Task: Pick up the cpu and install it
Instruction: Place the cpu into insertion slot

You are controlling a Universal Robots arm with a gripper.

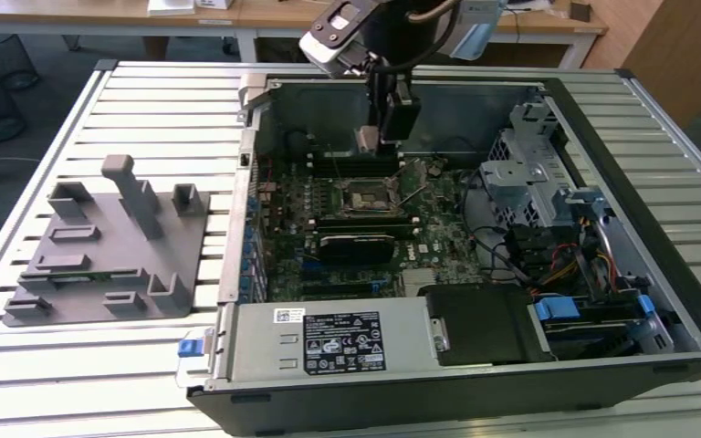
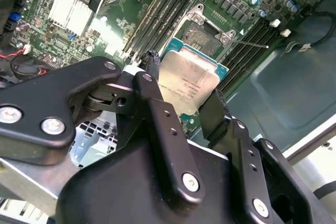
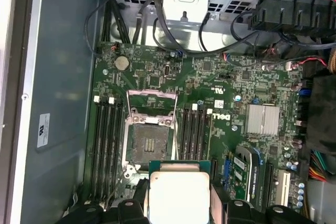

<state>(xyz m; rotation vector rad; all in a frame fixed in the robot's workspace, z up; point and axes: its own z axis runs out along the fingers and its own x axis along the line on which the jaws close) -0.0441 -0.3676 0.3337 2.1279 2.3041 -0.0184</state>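
Gripping the small flat square silver-grey metal cpu (image 2: 191, 85) by opposite edges with black fingers (image 2: 163, 124) closed on it, in mid-air over the green motherboard (image 3: 220, 82), apart from the square black metal-framed socket (image 3: 149, 142). In the exterior view, hanging at twelve o'clock of that socket inside the open black computer case (image 1: 628, 173). At nine o'clock of the case, on the slatted white desk (image 1: 156, 91), a grey plastic fixture plate with upright posts (image 1: 107, 246).

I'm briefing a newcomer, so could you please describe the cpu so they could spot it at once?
Find the open computer case on the slatted table; the claw hangs over its green motherboard. Held in the claw is the cpu, a flat square with a shiny silver top and green rim, unlike the dark open socket on that board.
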